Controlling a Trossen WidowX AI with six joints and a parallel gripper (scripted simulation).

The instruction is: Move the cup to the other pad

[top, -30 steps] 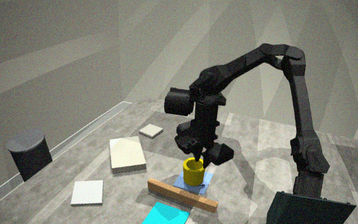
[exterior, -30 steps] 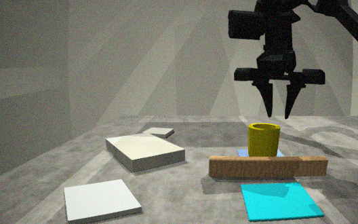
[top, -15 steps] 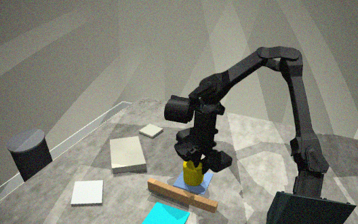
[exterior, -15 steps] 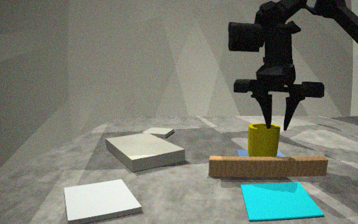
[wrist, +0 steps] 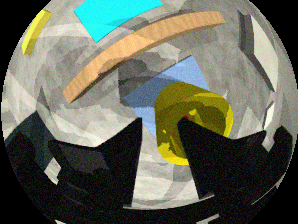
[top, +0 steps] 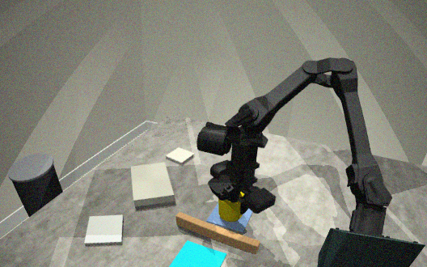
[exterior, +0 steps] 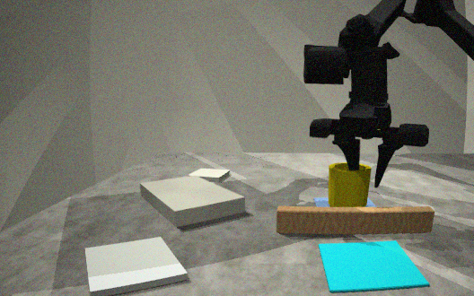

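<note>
No text, label, brand, number or sign can be read in any of the views. Plain unmarked surfaces are shown on everything in sight. Nothing legible is offered by the blurred wrist view either.

A yellow cup (exterior: 349,186) on a pale blue pad (top: 230,222) (the other pad (exterior: 369,265) is cyan).

Marbles inside the yellow cup (exterior: 349,185) can't be made out in any view. Hand (top: 234,193) covers the cup's rim in the top view. Blue pad (exterior: 320,201) largely in view behind the wooden bar (exterior: 355,220). Cyan pad (top: 197,256) cut off by the near edge.
</note>
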